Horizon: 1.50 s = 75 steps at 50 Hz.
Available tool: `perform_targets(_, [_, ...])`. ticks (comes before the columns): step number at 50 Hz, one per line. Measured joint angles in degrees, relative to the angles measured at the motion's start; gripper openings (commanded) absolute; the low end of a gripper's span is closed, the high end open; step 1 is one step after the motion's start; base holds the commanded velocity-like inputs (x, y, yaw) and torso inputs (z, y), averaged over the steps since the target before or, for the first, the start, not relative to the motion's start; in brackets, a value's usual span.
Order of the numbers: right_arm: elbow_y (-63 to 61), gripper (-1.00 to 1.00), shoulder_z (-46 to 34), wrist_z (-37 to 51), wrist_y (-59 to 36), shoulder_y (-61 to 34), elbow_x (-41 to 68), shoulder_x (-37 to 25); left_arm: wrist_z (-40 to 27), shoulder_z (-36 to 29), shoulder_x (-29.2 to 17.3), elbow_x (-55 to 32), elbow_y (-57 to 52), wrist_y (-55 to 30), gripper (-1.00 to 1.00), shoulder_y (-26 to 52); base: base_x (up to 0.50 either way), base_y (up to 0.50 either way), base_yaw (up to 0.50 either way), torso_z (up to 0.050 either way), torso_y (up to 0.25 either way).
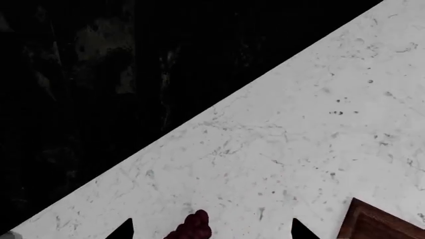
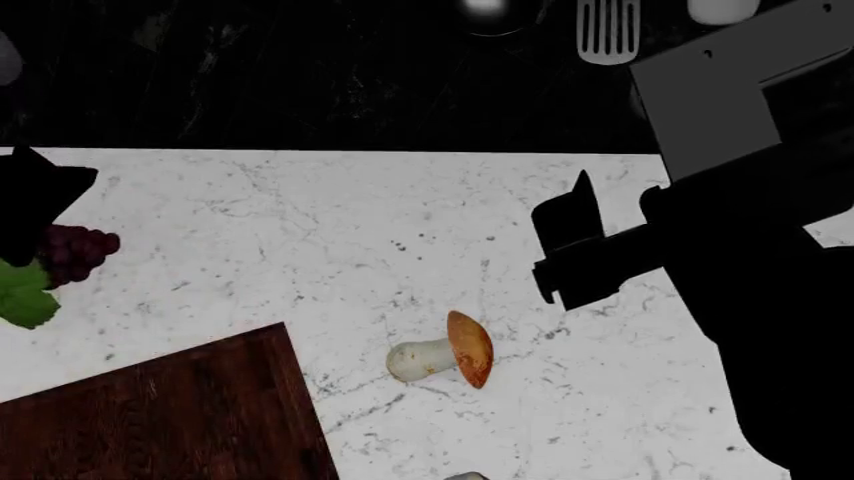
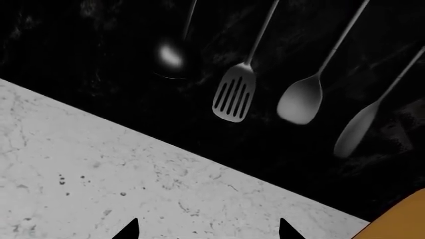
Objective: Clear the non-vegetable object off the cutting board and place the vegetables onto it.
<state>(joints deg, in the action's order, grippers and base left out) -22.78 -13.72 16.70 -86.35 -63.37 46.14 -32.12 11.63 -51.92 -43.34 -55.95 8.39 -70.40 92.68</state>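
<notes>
Grapes (image 2: 78, 252) lying off the board (image 2: 160, 415) below left gripper (image 1: 211, 230) tips; mushroom (image 2: 447, 355), lying sideways on counter (image 2: 334, 230), is nearer the open right gripper (image 2: 567, 245)

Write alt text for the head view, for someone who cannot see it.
A mushroom lies on its side on a white marble counter, just right of a dark wooden cutting board. At the left edge a black gripper sits over purple grapes with a green leaf; the right arm hangs above the counter.
</notes>
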Motion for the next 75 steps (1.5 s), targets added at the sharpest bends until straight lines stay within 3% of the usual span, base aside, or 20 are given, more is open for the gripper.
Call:
perform_targets(15, [-1.96, 1.00, 2.62, 3.24, -2.03, -0.06, 5.52, -1.34, -11.87, 12.16, -3.67, -18.30, -14.38, -5.46, 1.00, -2.80, 0.00, 0.00, 0.00, 0.000, 0.000])
perform_targets(26, [-2.11, 1.00, 2.72, 6.42, -1.55, 0.12, 9.91, -2.89, -18.63, 15.30, -2.82, -31.33, -21.74, -8.16, 1.00, -3.69, 0.00, 0.00, 0.00, 0.000, 0.000])
perform_targets(54, [-0.41, 1.00, -0.70, 8.48, 1.75, -0.22, 12.81, -4.73, -27.98, 11.87, 4.47, -49.20, -28.59, -8.39, 1.00, -3.39, 0.00, 0.00, 0.00, 0.000, 0.000])
perform_targets(75, [0.37, 1.00, -2.39, 9.08, 3.95, 0.07, 13.40, -5.18, -37.01, 5.35, 9.19, -63.36, -29.17, -2.55, 1.00, -2.03, 0.00, 0.00, 0.00, 0.000, 0.000])
